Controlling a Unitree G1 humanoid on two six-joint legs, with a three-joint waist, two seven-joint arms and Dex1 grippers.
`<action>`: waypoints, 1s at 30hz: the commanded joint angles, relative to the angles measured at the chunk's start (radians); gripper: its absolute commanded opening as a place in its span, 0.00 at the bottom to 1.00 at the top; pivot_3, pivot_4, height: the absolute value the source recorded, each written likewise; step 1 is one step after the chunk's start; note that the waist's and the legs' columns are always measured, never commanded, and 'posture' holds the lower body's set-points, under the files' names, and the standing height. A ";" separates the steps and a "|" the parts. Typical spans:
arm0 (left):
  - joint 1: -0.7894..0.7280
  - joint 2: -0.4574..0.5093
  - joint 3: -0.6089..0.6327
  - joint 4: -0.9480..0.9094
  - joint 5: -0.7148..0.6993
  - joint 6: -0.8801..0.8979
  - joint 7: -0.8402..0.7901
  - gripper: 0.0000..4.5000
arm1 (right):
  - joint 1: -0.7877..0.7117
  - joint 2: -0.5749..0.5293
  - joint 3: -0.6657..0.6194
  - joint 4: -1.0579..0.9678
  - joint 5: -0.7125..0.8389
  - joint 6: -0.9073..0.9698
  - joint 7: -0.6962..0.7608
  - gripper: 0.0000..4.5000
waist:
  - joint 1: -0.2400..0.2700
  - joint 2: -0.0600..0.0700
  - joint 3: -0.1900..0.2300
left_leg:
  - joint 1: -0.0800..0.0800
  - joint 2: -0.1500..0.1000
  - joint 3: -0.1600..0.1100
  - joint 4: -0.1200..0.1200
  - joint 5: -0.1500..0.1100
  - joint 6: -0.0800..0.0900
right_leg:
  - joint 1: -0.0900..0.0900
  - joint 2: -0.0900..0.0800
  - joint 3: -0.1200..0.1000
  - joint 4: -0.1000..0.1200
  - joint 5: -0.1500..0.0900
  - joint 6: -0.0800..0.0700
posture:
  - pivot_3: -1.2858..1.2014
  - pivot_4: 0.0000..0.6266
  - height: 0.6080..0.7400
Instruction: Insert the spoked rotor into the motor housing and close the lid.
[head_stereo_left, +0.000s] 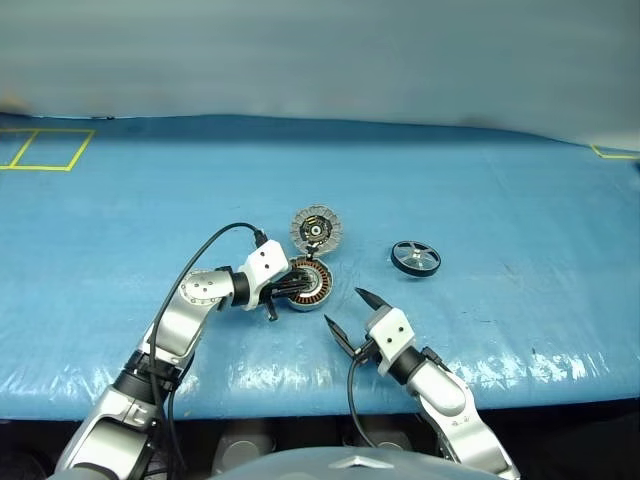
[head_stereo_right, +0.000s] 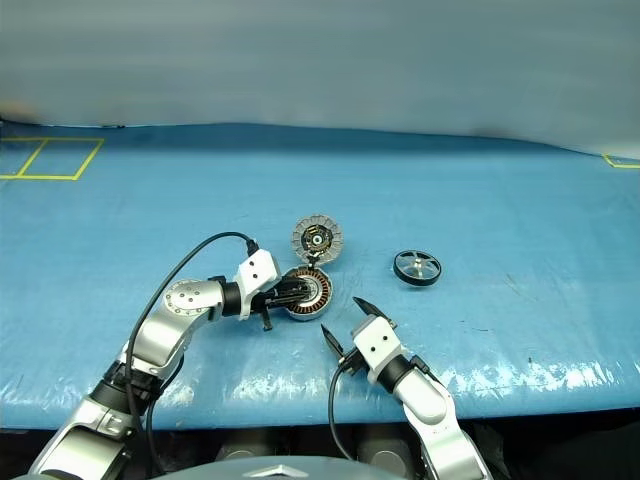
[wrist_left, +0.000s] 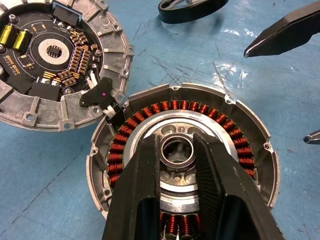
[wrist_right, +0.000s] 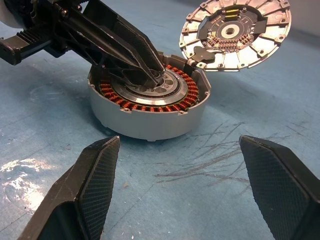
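Two left gripper (wrist_left: 177, 150) fingers astride motor housing (head_stereo_left: 310, 285) hub (lid (head_stereo_left: 316, 229) open)

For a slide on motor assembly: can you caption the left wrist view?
Left gripper fingers straddle the centre hub of the open motor housing, lid swung aside.

Open motor housing (head_stereo_left: 308, 285), lid (head_stereo_left: 316, 229) flipped back, spoked rotor (head_stereo_left: 415, 258) apart.

the left hand (wrist_right: 150, 75) lies across the open top of the motor housing (head_stereo_left: 305, 285), its fingers around the centre hub, so the way in from above is blocked. the lid (head_stereo_left: 316, 229) stands tilted up just behind. blue table (head_stereo_left: 520, 200) lies bare around the spoked rotor (head_stereo_left: 415, 258). the right hand (head_stereo_left: 345, 315), spread wide, hovers apart in front of the housing.
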 joint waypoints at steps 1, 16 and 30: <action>0.001 0.005 -0.011 -0.041 -0.006 0.009 -0.019 0.14 | -0.009 0.001 -0.005 -0.009 -0.002 -0.004 -0.003 0.89 | 0.000 0.000 0.000 | 0.000 0.000 0.000 0.000 0.000 0.000 | 0.000 0.000 0.000 0.000 0.000 0.000 | 0.52 0.24 1.00; 0.095 -0.057 0.190 -0.199 -0.180 0.031 0.083 0.68 | -0.028 0.019 -0.064 -0.110 0.046 0.098 -0.025 0.89 | -0.002 0.000 0.000 | 0.000 0.000 0.000 0.001 0.000 0.000 | 0.000 0.000 0.000 0.000 0.002 -0.002 | 0.52 0.24 1.00; 0.496 -0.177 0.236 -0.228 -0.136 -0.319 0.230 0.00 | -0.293 0.022 -0.024 -0.409 0.112 0.872 -0.079 0.08 | -0.005 0.000 0.000 | 0.000 0.000 0.000 0.001 0.000 0.000 | -0.001 -0.001 0.000 0.001 0.002 -0.003 | 0.52 0.24 1.00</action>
